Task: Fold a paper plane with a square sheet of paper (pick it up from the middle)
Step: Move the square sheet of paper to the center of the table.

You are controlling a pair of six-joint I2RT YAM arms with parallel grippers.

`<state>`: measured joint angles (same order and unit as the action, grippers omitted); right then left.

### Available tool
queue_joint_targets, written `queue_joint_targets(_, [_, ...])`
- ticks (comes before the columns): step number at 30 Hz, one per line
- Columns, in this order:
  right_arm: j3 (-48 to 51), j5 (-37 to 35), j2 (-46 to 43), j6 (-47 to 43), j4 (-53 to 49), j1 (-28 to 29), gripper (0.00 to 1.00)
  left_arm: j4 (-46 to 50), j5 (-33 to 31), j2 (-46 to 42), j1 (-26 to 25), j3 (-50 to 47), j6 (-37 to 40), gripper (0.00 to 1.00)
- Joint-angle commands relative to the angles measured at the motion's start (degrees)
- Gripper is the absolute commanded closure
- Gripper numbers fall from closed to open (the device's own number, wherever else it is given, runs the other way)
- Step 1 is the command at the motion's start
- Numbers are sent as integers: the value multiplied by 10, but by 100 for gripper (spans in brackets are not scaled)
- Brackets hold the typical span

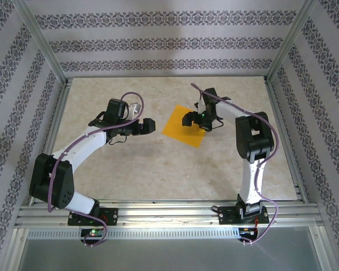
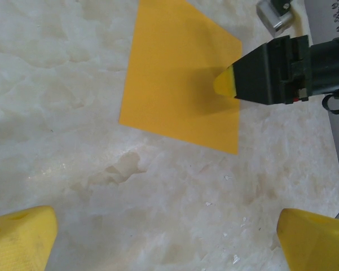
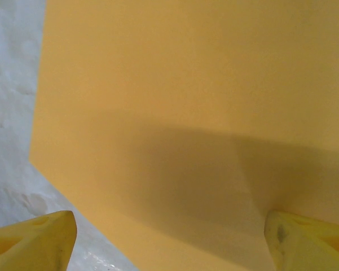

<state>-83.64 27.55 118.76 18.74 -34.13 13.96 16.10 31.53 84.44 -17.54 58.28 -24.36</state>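
Observation:
The square sheet of paper [image 1: 179, 133] is bright orange and lies flat and unfolded on the table; a paper plane is out of view. My right gripper [image 1: 190, 120] hovers low over the sheet with its jaws wide open. In the right wrist view the sheet [image 3: 186, 101] spreads under the right gripper [image 3: 169, 243]; one yellow fingertip [image 3: 307, 243] is over the paper and the other is over bare table beside the sheet's edge. My left gripper [image 1: 150, 126] stands open just left of the sheet, with nothing between its fingers. From the left wrist, the sheet [image 2: 175, 84] lies ahead of the left gripper [image 2: 169, 243].
The pale marbled tabletop [image 1: 130, 169] is fenced by an aluminium frame [image 1: 158, 208] and patterned walls. A small metal piece [image 2: 273, 16] shows at the far right beyond the sheet. Bare table lies between the arms and the front rail.

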Motion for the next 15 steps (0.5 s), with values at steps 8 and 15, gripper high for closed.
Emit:
queue_joint_targets(8, [37,25,-5,-92,-35,61,16,46,-25,-3,-7,34,20,0])
queue_joint_targets(15, [88,44,-27,-119,-16,120,16,65,-75,-31,-7,14,19,0])
